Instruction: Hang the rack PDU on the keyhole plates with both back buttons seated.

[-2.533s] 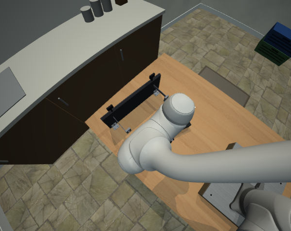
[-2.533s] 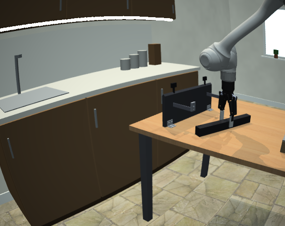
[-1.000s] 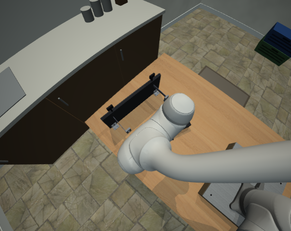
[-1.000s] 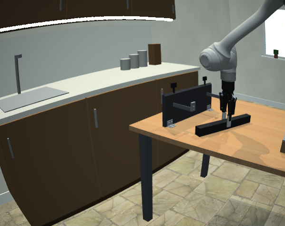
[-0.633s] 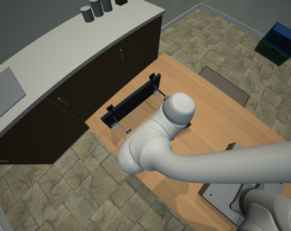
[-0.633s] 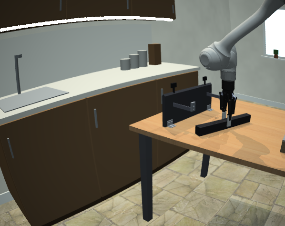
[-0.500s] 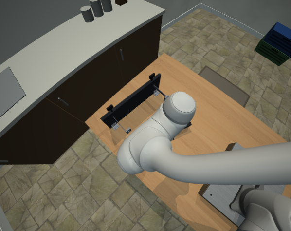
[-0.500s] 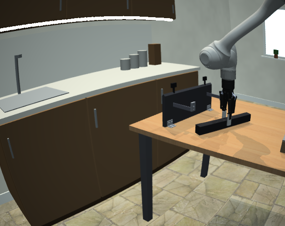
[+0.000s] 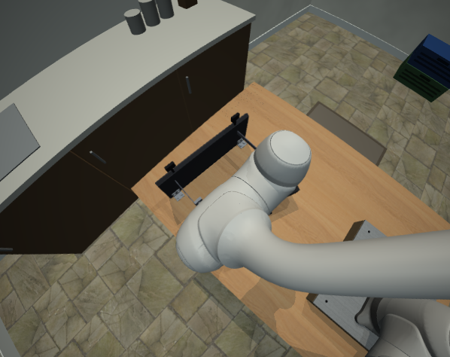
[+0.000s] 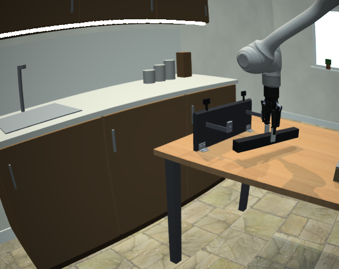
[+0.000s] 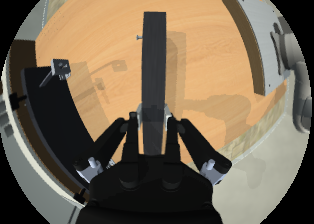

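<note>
Your gripper is clamped on the PDU, which is held just above the table at 3 o'clock of the panel. The top view hides this grasp behind the arm.

The rack PDU is a long black bar held level just above the table, just in front of the two grey keyhole plates, near the table's counter-side edge.
</note>
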### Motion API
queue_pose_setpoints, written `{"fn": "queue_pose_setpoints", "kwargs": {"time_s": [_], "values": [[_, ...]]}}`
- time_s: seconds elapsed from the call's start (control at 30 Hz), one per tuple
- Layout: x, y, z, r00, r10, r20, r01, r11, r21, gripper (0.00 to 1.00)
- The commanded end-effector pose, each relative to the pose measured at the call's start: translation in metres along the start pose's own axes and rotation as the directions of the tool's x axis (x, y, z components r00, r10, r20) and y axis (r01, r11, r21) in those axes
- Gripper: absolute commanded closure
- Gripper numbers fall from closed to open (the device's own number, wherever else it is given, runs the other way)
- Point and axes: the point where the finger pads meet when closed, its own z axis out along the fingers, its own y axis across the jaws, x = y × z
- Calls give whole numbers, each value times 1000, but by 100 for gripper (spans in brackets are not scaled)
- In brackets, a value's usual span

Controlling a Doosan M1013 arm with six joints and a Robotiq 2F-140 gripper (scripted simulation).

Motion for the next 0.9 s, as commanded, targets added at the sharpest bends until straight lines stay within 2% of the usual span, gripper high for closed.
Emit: {"fn": "queue_pose_setpoints", "kwargs": {"time_s": [0.0, 0.2, 0.5, 0.87], "values": [[0, 0, -14, 1000, 0, 0, 0, 1000, 0, 100], [0, 0, -35, 1000, 0, 0, 0, 1000, 0, 100], [0, 0, -53, 1000, 0, 0, 0, 1000, 0, 100], [0, 0, -60, 1000, 0, 0, 0, 1000, 0, 100]]}}
